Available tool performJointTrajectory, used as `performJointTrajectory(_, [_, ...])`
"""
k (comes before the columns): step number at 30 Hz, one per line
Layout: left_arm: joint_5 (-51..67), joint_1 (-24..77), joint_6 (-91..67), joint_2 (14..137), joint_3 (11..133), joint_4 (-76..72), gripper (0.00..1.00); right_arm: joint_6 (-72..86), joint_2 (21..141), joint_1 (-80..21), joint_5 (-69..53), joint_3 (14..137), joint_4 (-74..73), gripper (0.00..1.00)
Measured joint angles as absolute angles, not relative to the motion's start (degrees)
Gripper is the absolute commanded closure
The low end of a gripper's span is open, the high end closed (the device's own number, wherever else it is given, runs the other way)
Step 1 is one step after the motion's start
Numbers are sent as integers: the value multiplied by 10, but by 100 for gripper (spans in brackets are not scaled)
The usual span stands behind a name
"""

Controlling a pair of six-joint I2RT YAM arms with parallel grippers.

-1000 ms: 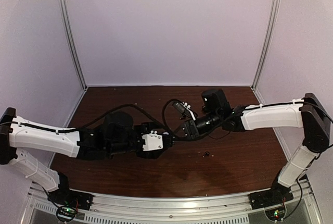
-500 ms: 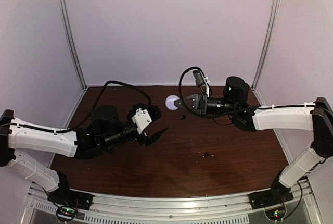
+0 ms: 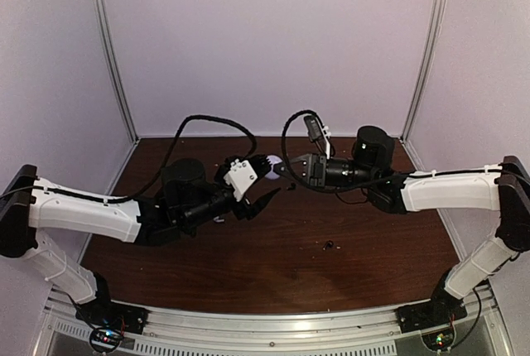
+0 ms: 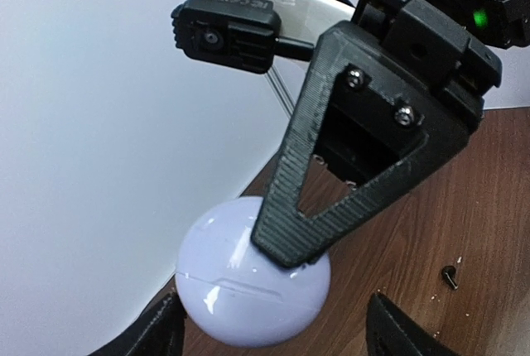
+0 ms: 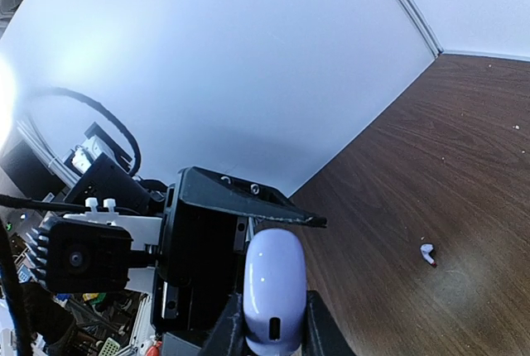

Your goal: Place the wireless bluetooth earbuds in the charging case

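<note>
The right gripper (image 3: pixel 287 165) pinches the pale charging case (image 3: pixel 272 162) at the far middle, while the left gripper (image 3: pixel 265 182) gapes wide beside it.

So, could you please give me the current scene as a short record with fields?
case: pale lilac, round, lid shut
right gripper: shut on the case
left gripper: open, one finger on each side of the case; contact unclear
black earbud: loose on the table
pale earbud: loose on the table
earbuds in case: none seen
</note>
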State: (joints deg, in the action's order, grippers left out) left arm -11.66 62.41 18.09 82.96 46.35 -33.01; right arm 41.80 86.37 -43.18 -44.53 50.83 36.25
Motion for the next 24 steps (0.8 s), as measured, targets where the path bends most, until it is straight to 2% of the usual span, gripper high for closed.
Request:
performJointTrajectory(3, [-120,624,183,835,469,-330,30,418,864,-434,-443,506,362,87])
performJointTrajectory(13, [-125,624,192,840,474,-333,51,418,864,-439,-440,501,362,87])
performJointTrajectory(15, [-125,624,192,840,474,-333,51,417,864,-439,-440,501,363,87])
performJointTrajectory(18, [-126,624,193,841,474,-333,41,417,864,-439,-437,501,364,87])
performJointTrajectory(24, [-126,624,200,842,477,-334,41,417,864,-440,-437,498,362,87])
